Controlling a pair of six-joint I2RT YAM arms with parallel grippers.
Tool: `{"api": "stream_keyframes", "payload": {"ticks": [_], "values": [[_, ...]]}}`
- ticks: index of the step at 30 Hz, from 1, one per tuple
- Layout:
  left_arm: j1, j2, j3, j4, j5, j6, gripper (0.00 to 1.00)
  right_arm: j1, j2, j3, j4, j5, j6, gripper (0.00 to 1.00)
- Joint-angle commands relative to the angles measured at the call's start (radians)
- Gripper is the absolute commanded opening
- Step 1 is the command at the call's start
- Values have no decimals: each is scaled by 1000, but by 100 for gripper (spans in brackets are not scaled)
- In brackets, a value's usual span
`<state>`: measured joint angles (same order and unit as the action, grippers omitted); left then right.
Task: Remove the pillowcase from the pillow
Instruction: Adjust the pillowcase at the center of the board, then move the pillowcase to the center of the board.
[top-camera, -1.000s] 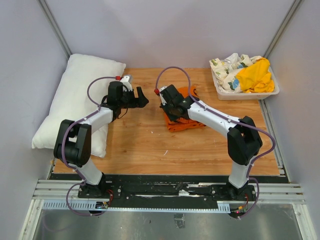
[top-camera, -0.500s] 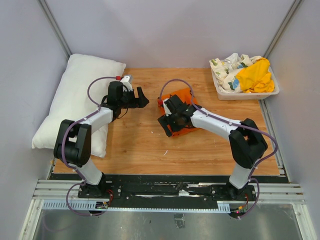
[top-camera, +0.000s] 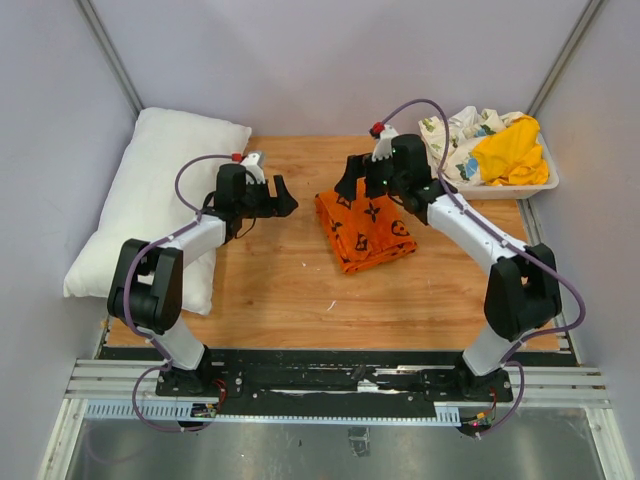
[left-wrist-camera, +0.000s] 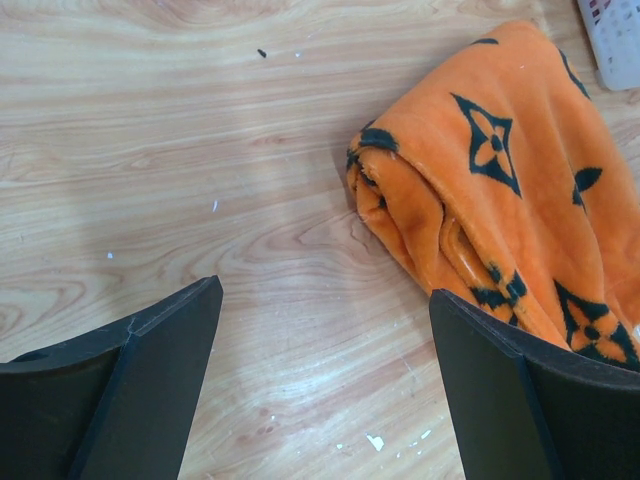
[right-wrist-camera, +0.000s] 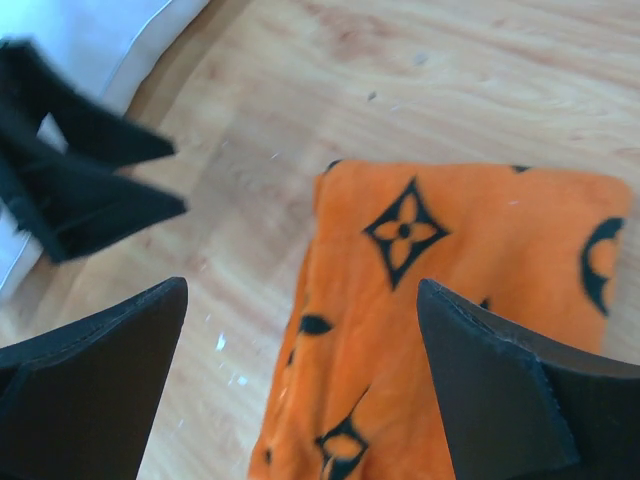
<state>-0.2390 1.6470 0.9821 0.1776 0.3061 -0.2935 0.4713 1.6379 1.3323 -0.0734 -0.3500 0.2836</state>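
From above, the folded pillowcase (top-camera: 365, 230) lies mid-way across the surface (top-camera: 270, 290), long axis running near to far, well apart from the pillow (top-camera: 150, 200) stretched lengthwise along the left edge. In the left wrist view, the left gripper (left-wrist-camera: 325, 295) is spread wide and empty. In the right wrist view, the right gripper (right-wrist-camera: 300, 290) gapes empty above the pillowcase.

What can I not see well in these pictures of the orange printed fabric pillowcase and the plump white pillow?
Orange printed pillowcase: its inside is hidden by its own folds in every view; the left wrist view cuts it at the right edge.
Plump white pillow: top view, the left arm covers part of its right side.
Left gripper: blurred in the right wrist view.
White plastic bin: top view, the right arm hides its near left corner.
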Motion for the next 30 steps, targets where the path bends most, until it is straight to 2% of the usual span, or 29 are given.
{"api": "stream_keyframes", "payload": {"ticks": [1, 8, 14, 23, 30], "values": [[-2, -12, -19, 11, -15, 13, 89, -28, 82, 18, 184, 62, 41, 98], [-2, -2, -23, 11, -14, 15, 89, 7, 228, -40, 358, 261, -98, 98], [-2, 12, -23, 5, -23, 22, 89, 77, 300, -76, 284, 408, -183, 98], [-2, 47, -1, 8, 0, 16, 89, 74, 325, -67, 261, 439, -201, 98], [-2, 35, 1, -9, -11, 25, 89, 8, 401, 7, 240, 421, -184, 98]]}}
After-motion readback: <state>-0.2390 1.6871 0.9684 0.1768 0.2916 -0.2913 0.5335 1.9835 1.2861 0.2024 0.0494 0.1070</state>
